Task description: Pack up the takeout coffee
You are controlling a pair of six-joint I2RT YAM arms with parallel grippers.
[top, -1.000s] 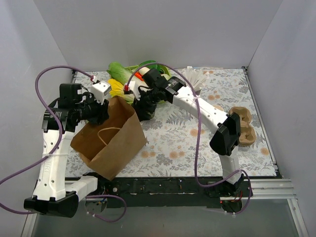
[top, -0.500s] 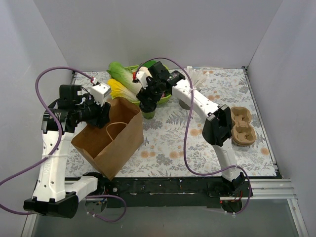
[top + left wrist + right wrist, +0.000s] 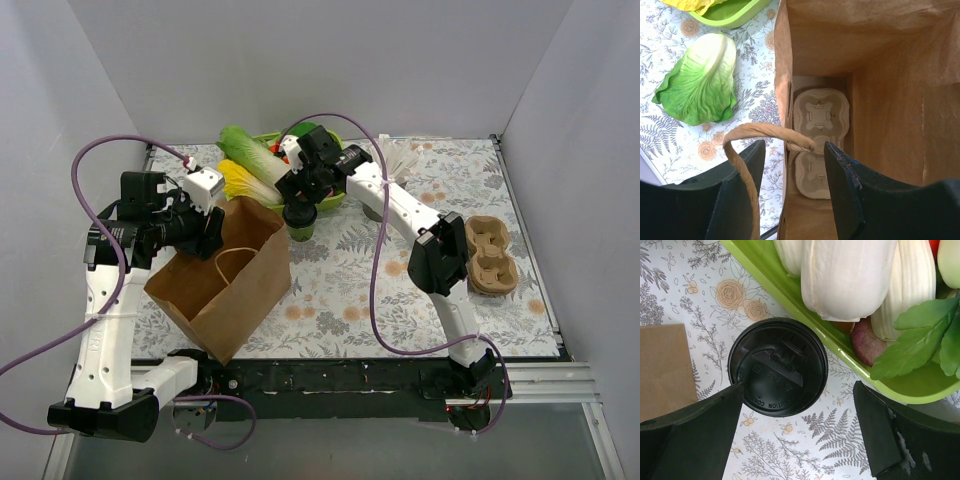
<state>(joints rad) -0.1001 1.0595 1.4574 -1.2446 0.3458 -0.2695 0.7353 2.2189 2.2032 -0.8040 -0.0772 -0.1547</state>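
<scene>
At the rim of the paper bag (image 3: pixel 225 285): left end effector (image 3: pixel 792 160), spread astride wall and handle, not visibly pinching. Inside the bag, at the bottom: pulp cup carrier (image 3: pixel 817 130). Just right of the bag, upright on the worktop (image 3: pixel 350 290): takeout coffee (image 3: pixel 777 367), long axis vertical, black lid up. Directly above it: right end effector (image 3: pixel 799 390), spread wide, one finger each side of the lid, holding nothing. Far nearer than the left; probably straight down, then close.

place: lab test cell | evidence: plain grey walls (image 3: pixel 300 60), floral-cloth table (image 3: pixel 340 290), bolted robot arms (image 3: pixel 100 330)
</scene>
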